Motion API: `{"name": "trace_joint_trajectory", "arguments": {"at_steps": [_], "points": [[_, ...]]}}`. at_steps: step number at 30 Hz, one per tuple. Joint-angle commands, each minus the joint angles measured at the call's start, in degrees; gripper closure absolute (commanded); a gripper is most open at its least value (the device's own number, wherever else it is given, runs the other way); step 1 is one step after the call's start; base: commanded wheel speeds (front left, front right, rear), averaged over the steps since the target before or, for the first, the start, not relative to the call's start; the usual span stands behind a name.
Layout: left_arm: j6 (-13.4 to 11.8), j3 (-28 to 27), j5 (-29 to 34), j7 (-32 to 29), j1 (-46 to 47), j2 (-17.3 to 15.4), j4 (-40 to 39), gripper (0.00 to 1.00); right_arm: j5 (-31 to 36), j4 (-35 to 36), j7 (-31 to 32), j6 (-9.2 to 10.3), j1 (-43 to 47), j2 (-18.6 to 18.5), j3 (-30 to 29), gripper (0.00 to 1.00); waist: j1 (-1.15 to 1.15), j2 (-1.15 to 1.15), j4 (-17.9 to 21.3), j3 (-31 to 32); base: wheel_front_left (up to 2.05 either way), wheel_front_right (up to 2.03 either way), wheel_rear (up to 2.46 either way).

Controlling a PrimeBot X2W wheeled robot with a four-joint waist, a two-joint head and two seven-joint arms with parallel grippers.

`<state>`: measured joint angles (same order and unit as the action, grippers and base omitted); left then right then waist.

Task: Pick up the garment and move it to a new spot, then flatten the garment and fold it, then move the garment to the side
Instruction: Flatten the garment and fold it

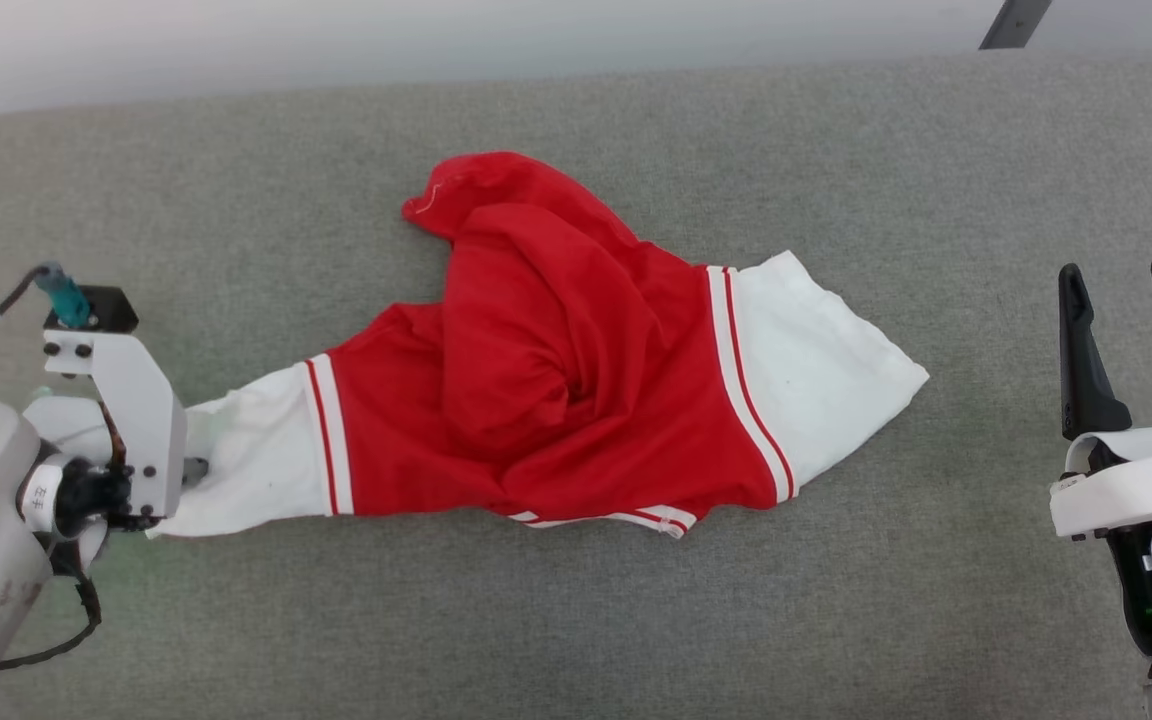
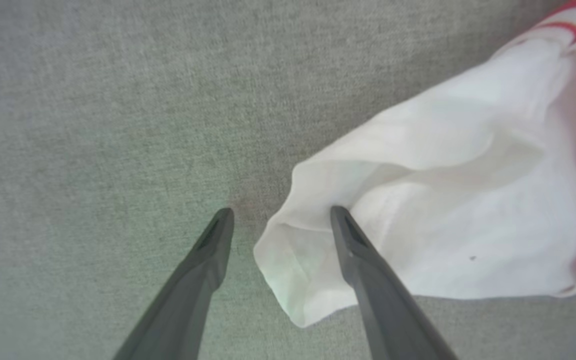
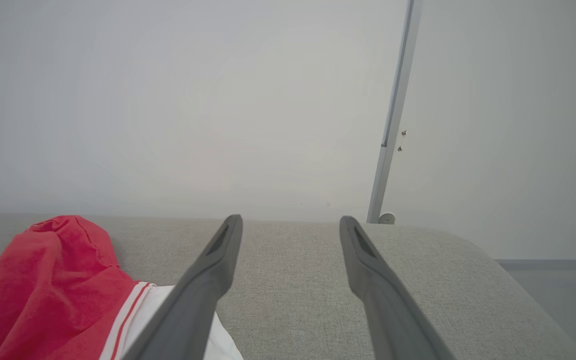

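**Garment down mid-surface, both grippers free**

The garment [image 1: 556, 380] lies crumpled at the middle of the grey fabric surface [image 1: 836, 600]. Its red body is bunched and lapped over itself, with one lobe pushed toward the far edge. One white sleeve runs out to each side, set off by striped trim. No lettering shows.

Left gripper [image 2: 282, 212]: jaws spread, low over the surface at the end of the left sleeve [image 1: 256, 460]. In the left wrist view one finger lies over the cuff and the other stands on bare grey cloth. Nothing is pinched.

Right gripper [image 1: 1118, 268]: jaws spread and empty, well clear of the right sleeve [image 1: 826, 350], whose tip points toward it.

Handling, as a judgement: thin knit, light and limp, with no stiffness to push against. It should drape from any grip and drag across the textured cover rather than slide.

Where to grip, also a judgement:
- For flattening, two spread holds look better than one.
- The best spots are probably the doubled cloth at the sleeve cuffs or the striped seams, where the layers give the fingers some bite.
- The red mound is a poor choice; a pinch there may lift only the top layer.
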<state>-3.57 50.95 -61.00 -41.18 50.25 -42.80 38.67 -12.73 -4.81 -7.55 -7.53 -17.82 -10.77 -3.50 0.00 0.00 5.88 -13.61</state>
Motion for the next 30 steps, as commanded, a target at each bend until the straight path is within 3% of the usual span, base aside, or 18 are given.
{"name": "trace_joint_trajectory", "arguments": {"at_steps": [1,11,12,15,22,30], "points": [[-0.64,0.13,-0.02,-0.42,-0.58,-0.20,-0.25,0.00,-0.20,0.14,-0.26,0.09,-0.18,-0.06,-0.16,0.00,0.00,0.00,0.36,-0.58,0.00,0.00,0.00],[-3.20,0.88,-1.95,-5.02,-3.49,-0.83,-1.56,0.00,0.05,-0.02,-0.43,0.09,0.11,0.00,-0.60,0.00,0.00,0.00,0.55,-1.28,0.00,0.00,0.00],[-3.39,0.86,-2.07,-5.35,-3.69,-0.85,-1.85,0.08,0.07,-0.03,-0.39,0.09,0.19,0.04,-0.63,0.00,0.00,0.00,0.48,-1.25,0.00,0.00,0.00],[-3.18,0.34,-3.26,-5.44,-4.40,-0.73,-2.78,1.00,0.11,-0.01,-0.20,0.09,0.27,0.15,-0.57,0.00,0.00,0.00,0.30,-1.27,0.00,0.00,0.00],[-2.74,-0.43,-4.51,-4.84,-5.24,-0.74,-4.51,1.00,-1.20,-0.24,1.70,0.09,-0.62,-0.45,0.55,0.00,0.00,0.00,-0.24,-1.81,0.00,0.00,0.00],[-3.32,-0.42,-3.55,-3.11,-3.71,0.79,-6.89,1.00,-5.51,-5.39,11.82,0.09,-4.67,-2.81,4.65,0.00,0.00,0.00,-2.26,-3.90,0.00,0.00,0.00]]}}
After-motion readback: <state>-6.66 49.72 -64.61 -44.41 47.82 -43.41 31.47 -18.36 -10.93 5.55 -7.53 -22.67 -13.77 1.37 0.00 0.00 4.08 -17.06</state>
